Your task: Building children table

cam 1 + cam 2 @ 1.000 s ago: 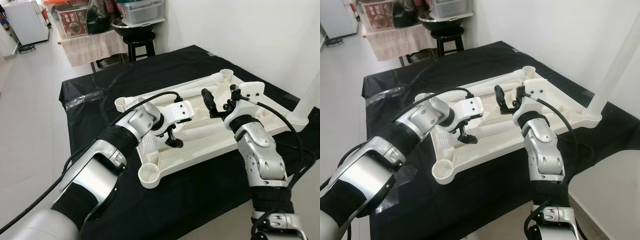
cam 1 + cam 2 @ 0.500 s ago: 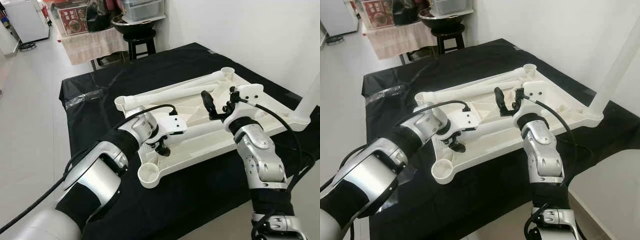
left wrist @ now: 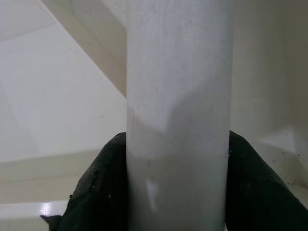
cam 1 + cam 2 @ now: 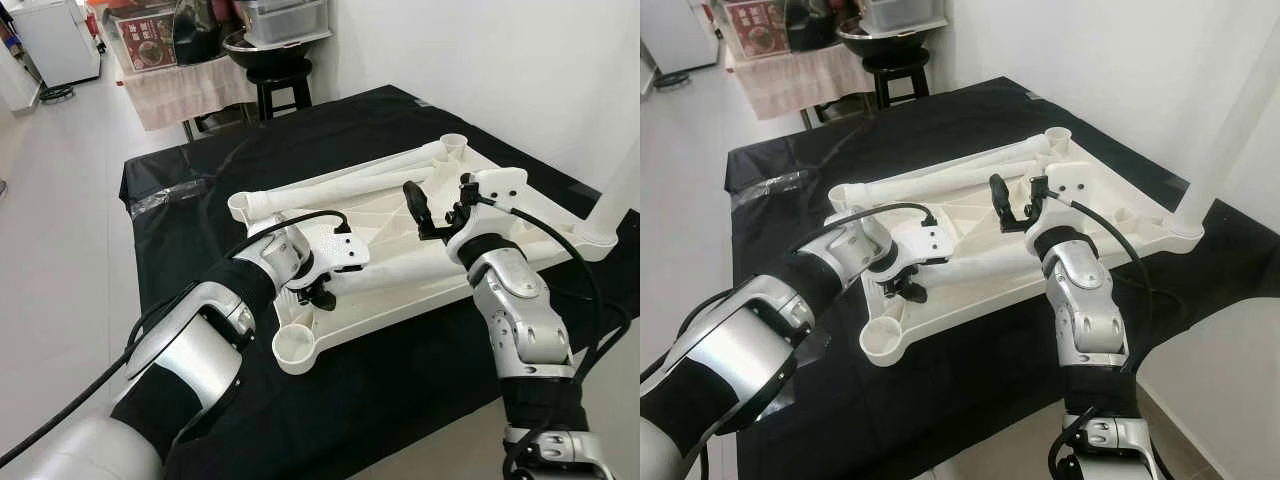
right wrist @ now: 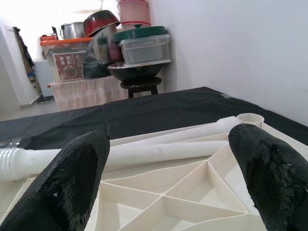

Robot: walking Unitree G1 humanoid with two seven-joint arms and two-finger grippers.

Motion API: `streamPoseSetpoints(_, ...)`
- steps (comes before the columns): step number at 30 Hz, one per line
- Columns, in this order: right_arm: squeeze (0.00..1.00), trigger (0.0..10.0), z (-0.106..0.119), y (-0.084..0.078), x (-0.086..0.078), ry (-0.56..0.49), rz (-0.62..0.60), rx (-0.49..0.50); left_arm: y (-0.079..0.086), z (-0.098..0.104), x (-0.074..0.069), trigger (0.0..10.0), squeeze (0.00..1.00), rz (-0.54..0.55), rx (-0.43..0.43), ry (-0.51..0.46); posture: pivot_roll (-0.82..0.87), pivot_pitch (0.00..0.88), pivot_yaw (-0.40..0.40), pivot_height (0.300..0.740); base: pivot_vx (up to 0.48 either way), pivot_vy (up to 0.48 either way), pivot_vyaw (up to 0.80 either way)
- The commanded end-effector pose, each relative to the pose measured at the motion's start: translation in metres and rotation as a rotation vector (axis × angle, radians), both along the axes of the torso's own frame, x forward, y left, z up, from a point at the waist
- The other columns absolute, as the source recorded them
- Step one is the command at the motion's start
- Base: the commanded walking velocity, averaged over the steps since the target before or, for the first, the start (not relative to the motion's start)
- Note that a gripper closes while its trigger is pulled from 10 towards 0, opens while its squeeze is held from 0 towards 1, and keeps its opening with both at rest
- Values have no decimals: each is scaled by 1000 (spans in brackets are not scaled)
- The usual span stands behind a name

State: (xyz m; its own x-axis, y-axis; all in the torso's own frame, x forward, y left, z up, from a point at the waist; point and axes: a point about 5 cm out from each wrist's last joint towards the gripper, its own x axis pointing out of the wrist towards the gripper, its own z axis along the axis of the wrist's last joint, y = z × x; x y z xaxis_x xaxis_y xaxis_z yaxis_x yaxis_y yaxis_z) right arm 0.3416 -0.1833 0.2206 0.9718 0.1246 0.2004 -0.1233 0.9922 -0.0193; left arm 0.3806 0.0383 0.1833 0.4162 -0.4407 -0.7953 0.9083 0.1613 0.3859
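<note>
Left gripper (image 4: 318, 293): reaching down into the upturned tabletop near its front left corner; its fingers (image 3: 96, 192) are pinching a loose table leg from both sides, pads touching the tube.
Held leg (image 3: 178, 115): white round plastic tube, plain surface, lying flat inside the tabletop and running from the left gripper toward the right arm.
Right gripper (image 4: 440, 205): hovering over the middle of the tabletop, fingers (image 5: 72, 178) spread wide apart, gripping nothing and touching nothing.
Tabletop (image 4: 520, 235): white plastic, lying upside down with ribbed underside facing up; round leg sockets are sitting at its corners, the front left socket (image 4: 293, 348) just beside the left gripper.
Other legs (image 4: 340, 185): white tubes lying along the far edge of the tabletop, well apart from both grippers.
Upright leg (image 4: 1230, 130): white tube standing in the right corner socket.
Support (image 4: 200, 140): black-covered table, carrying the tabletop.
Background: stool (image 4: 280, 85) with stacked containers standing beyond the table.
</note>
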Motion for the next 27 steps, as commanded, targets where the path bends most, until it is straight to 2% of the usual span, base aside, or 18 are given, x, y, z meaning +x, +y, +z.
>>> streamPoseSetpoints(1,0,10000,-2,0,-1,12,3,4,8,0,4,0,0,51,-3,-25,-59,63,78,740,0,0,0)
streamPoseSetpoints(3,0,10000,-1,0,0,10,4,1,8,9,7,0,0,74,-65,-52,-60,63,76,740,0,0,0)
streamPoseSetpoints(7,0,10000,-1,0,0,10,3,0,8,13,8,0,0,83,-89,-62,-60,64,75,740,0,0,0)
streamPoseSetpoints(8,0,10000,0,-2,-1,7,1,1,10,26,12,0,0,104,-146,-99,-61,65,72,740,0,0,0)
streamPoseSetpoints(9,0,10000,0,-2,-1,7,1,1,10,26,12,0,0,104,-146,-99,-61,65,72,740,0,0,0)
streamPoseSetpoints(10,0,10000,2,-3,-1,4,-2,1,12,43,16,0,0,132,-218,-135,-60,65,70,740,0,0,0)
streamPoseSetpoints(11,0,10000,3,-6,-1,0,-6,2,18,68,20,0,0,165,-325,-187,-60,65,68,740,0,0,0)
streamPoseSetpoints(12,0,10000,3,-6,-1,0,-6,2,18,68,20,0,0,165,-325,-187,-60,65,68,740,0,0,0)
streamPoseSetpoints(14,0,10000,5,-7,-1,-3,-9,3,24,87,21,0,0,180,-398,-227,-58,64,67,740,0,0,0)
streamPoseSetpoints(15,0,10000,5,-7,-1,-3,-9,3,24,87,21,0,0,180,-398,-227,-58,64,67,740,0,0,0)
streamPoseSetpoints(16,0,10000,5,-9,-1,-5,-13,3,31,104,22,0,0,196,-466,-261,-57,64,65,740,0,0,0)
streamPoseSetpoints(22,0,10000,7,-12,-1,-13,-17,13,42,121,21,0,0,213,-519,-307,-55,63,63,740,0,0,0)
streamPoseSetpoints(23,0,10000,14,-13,-3,-47,22,95,46,126,22,0,0,214,-605,-341,-56,58,66,740,0,0,0)
streamPoseSetpoints(24,0,10000,14,-13,-3,-47,22,95,46,126,22,0,0,214,-605,-341,-56,58,66,740,0,0,0)
streamPoseSetpoints(25,0,10000,17,-14,-4,-64,45,136,47,127,22,0,0,213,-647,-355,-56,58,66,740,0,0,0)
streamPoseSetpoints(26,0,10000,22,-14,-7,-87,99,187,49,128,22,0,0,214,-699,-367,-57,59,68,740,0,0,0)
streamPoseSetpoints(27,0,10000,26,-12,-12,-105,188,252,49,129,20,0,0,167,-782,-399,-59,57,70,740,0,0,0)
